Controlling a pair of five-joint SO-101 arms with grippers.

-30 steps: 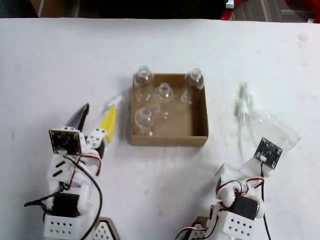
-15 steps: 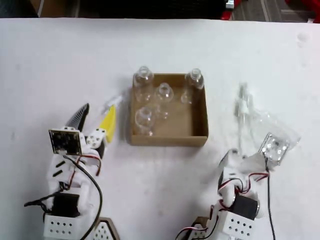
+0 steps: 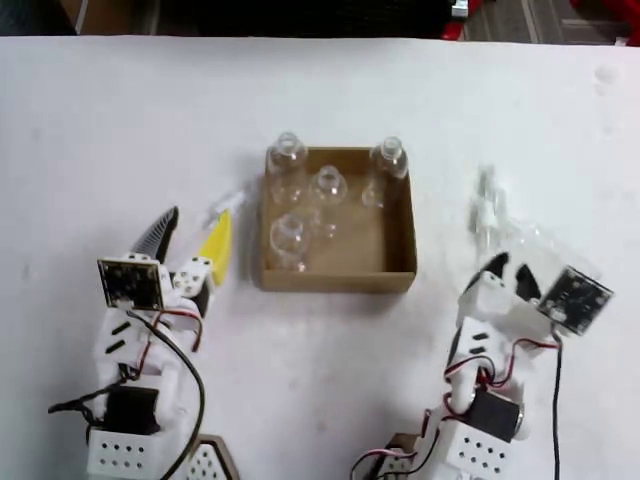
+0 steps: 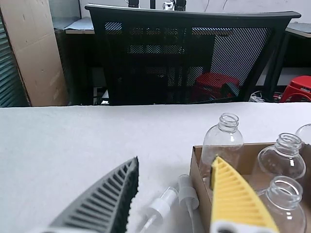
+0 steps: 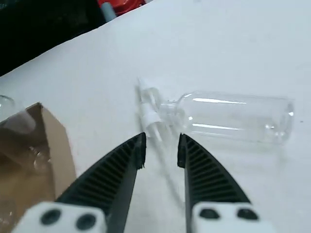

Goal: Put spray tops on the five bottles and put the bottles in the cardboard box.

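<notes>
Plastic bottle point(image 5: 233, 116) lying right of cardboard box point(image 3: 340, 282)

Lower right tool point(image 5: 160, 145), parted and empty, astride the neck beside the spray top point(image 5: 148, 104); close gently, avoiding a roll. Leave left tool point(image 4: 175, 162), open, left of box.

The right gripper point(image 3: 510, 272) has swung away from its base — out toward the table's point(image 3: 120, 110) right edge and forward — so its slightly parted jaws now sit by the neck of the lying bottle point(image 3: 535, 238).
</notes>
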